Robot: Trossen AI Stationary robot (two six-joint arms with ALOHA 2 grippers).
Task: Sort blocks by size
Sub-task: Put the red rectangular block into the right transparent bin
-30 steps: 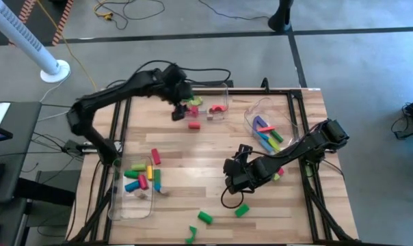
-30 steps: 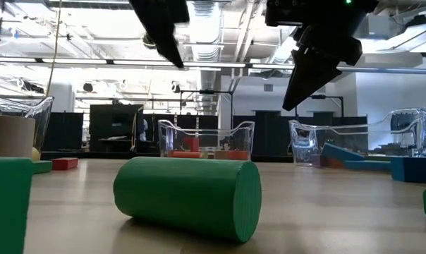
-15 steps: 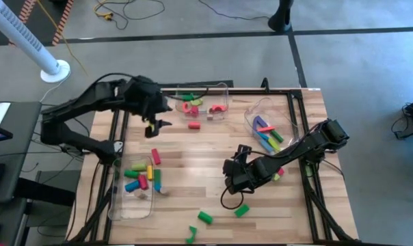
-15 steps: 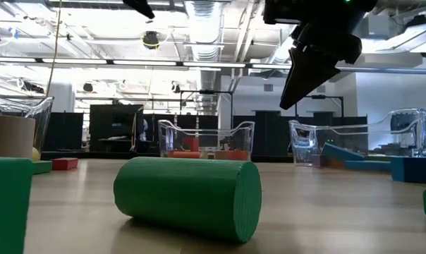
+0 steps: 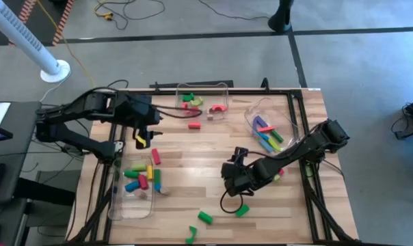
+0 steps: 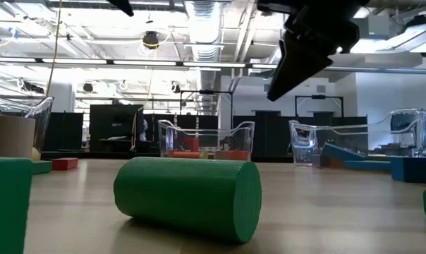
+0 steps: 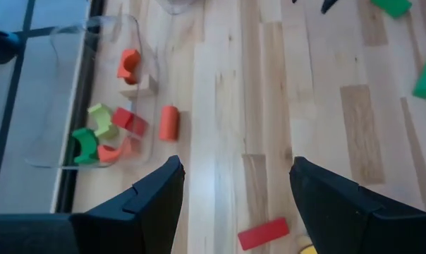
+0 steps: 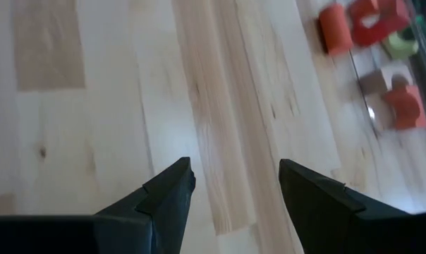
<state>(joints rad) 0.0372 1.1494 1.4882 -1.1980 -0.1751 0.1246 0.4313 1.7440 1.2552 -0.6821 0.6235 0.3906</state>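
A: Count? Three clear bins (image 5: pixel 205 96), blocks (image 5: pixel 142 178) mostly inside, three green ones loose past the right gripper (image 5: pixel 228 179).

B: Both jaws apart, empty. Left gripper (image 5: pixel 143 134) has swung back from the far bin.

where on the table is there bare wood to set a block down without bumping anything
The widest bare wood runs across the table's middle, between the loose red block by the far bin and the right gripper. The near-right corner past the green blocks is also free. It is crowded around the left bin, under the left gripper, and near the right bin.
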